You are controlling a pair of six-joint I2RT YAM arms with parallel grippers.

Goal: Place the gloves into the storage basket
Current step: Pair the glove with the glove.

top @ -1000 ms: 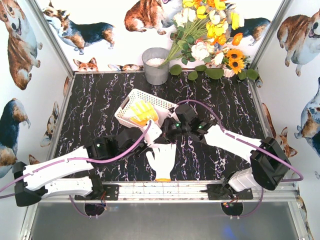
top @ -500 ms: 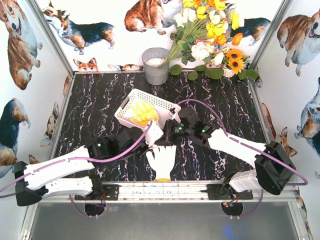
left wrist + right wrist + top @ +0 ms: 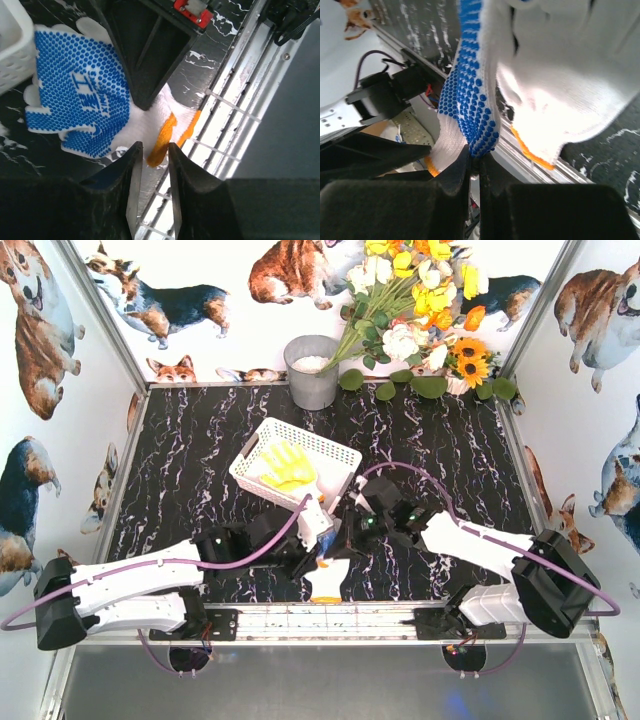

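right hand (image 3: 475,165) clenched on blue-dotted glove (image 3: 470,100); left hand (image 3: 152,152) at its orange cuff (image 3: 164,137), i cannot tell its grip; risk: opposing pull strips the glove short of the storage basket (image 3: 310,437)

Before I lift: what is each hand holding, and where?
Right hand pinches the white blue-dotted glove at a dotted edge. Left hand sits at its orange cuff; grip unclear.
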